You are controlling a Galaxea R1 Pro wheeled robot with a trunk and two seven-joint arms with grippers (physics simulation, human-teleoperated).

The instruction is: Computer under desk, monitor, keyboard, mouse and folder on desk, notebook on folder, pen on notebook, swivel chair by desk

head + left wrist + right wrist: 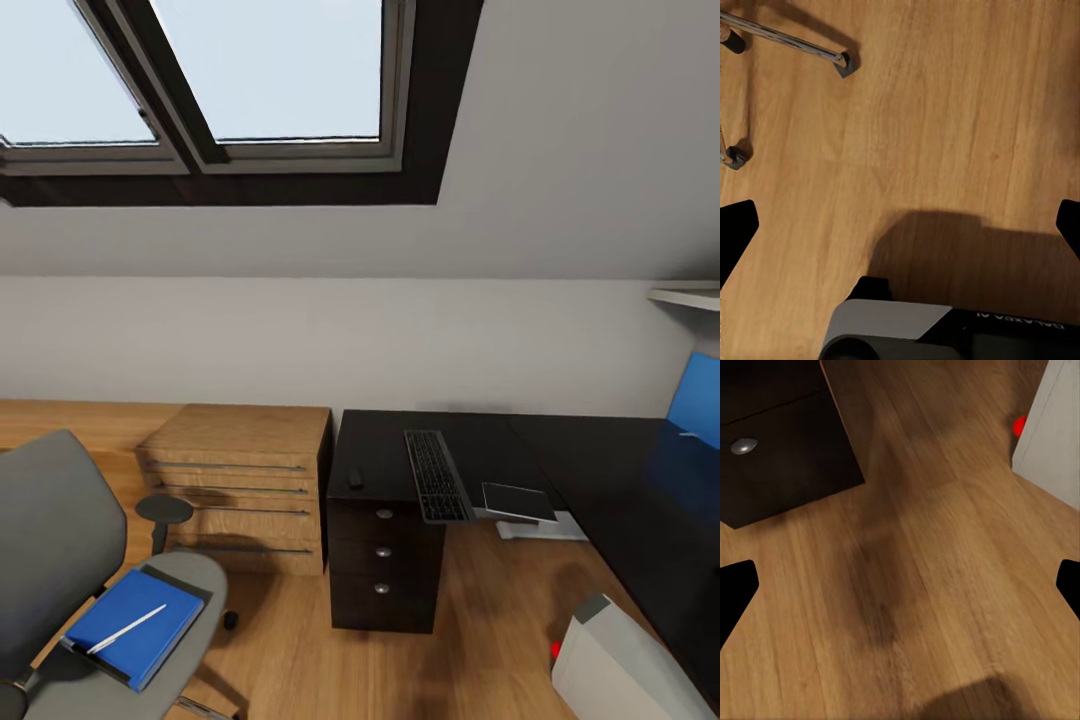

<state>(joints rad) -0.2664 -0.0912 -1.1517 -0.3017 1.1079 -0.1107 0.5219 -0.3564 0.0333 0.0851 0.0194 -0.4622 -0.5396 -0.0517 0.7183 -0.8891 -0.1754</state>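
The swivel chair stands at the left, apart from the black desk; its chrome legs and casters show in the left wrist view. A blue folder lies on the seat with the pen on top. On the desk lie the keyboard, the small mouse and a dark flat item that may be the notebook. The grey computer stands on the floor by the desk. My left gripper and right gripper are open over bare floor.
A light-wood chest stands between the chair and the desk's drawer unit. A blue upright panel stands at the desk's far right. Something white lies on the floor under the desk. Wooden floor lies before the drawers.
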